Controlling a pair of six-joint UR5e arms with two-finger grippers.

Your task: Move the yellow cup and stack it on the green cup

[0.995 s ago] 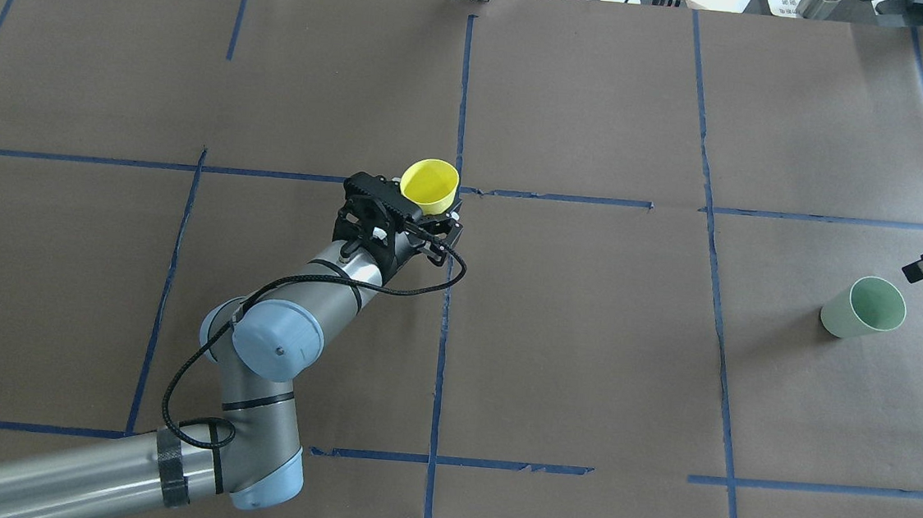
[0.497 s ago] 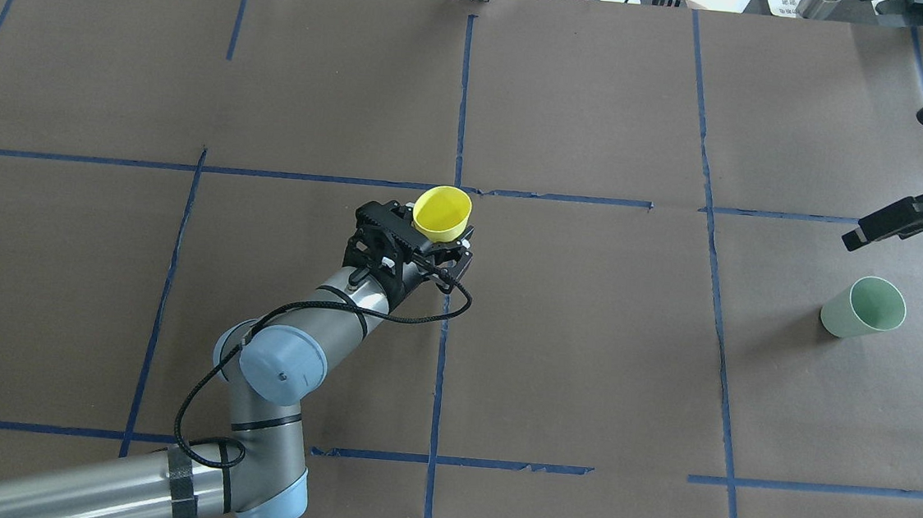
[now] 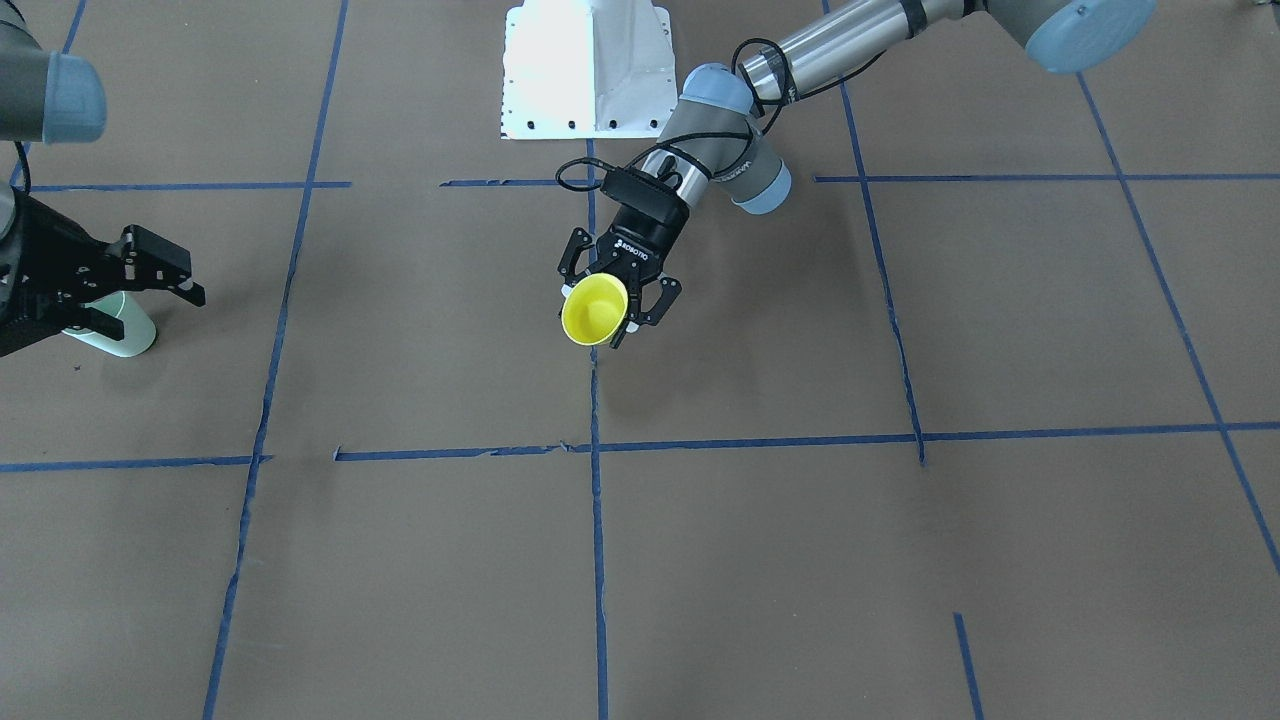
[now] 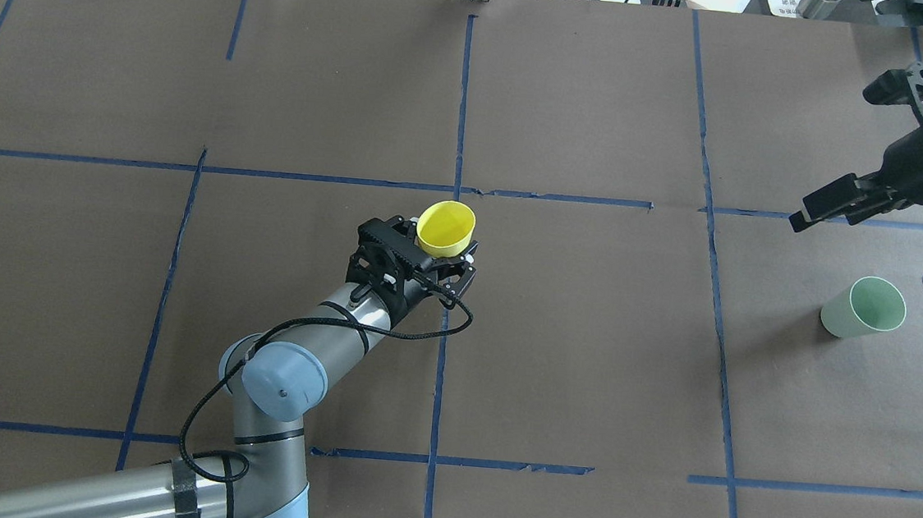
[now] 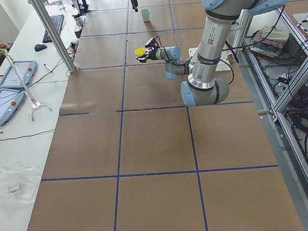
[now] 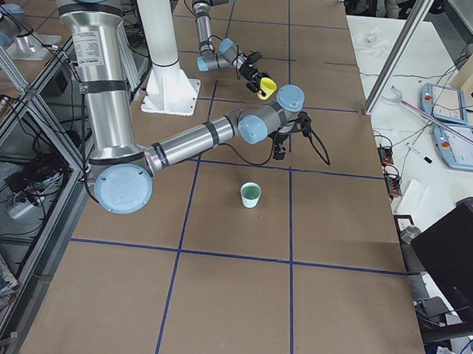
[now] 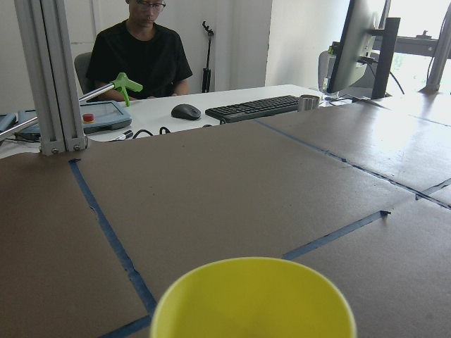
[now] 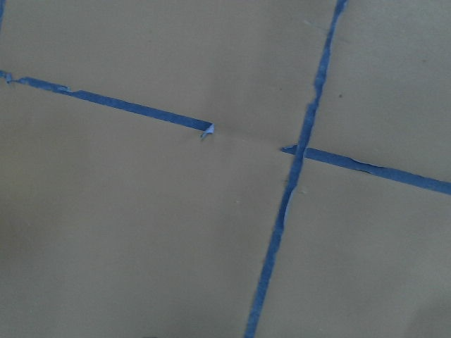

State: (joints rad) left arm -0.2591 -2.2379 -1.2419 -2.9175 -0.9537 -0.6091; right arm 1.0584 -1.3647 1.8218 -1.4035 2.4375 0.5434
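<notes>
the left claw (image 4: 433,249) is clamped on the yellow cup (image 4: 446,229), one finger on each side of its wall. in the overhead view the pair sits near the middle of the frame, just below the crossing of two tape (image 4: 462,111) lines. the cup is tipped, its mouth turned away from the robot; in the front-facing view the open mouth (image 3: 594,309) looks toward the camera. the left side view shows the cup (image 5: 140,52) held off the counter (image 4: 587,343). in the left wrist view only the yellow rim (image 7: 254,296) shows, along the bottom edge. beyond it lies the brown counter, and at the upper left a person (image 7: 144,53) sits behind a keyboard (image 7: 257,108) and a mouse (image 7: 186,111).

the right claw (image 3: 145,300) comes in at the left edge of the front-facing view. its fingers seem spread apart with nothing between them, though part of it is cut off by the frame. the green cup (image 4: 863,309) stands upright on the counter at the right of the overhead view, mouth up. it is well apart from the yellow cup. in that view the right claw hangs up and to the left of it. in the front-facing view the claw's lower finger covers part of the green cup (image 3: 125,338). the right wrist view shows only brown counter and crossing tape.
</notes>
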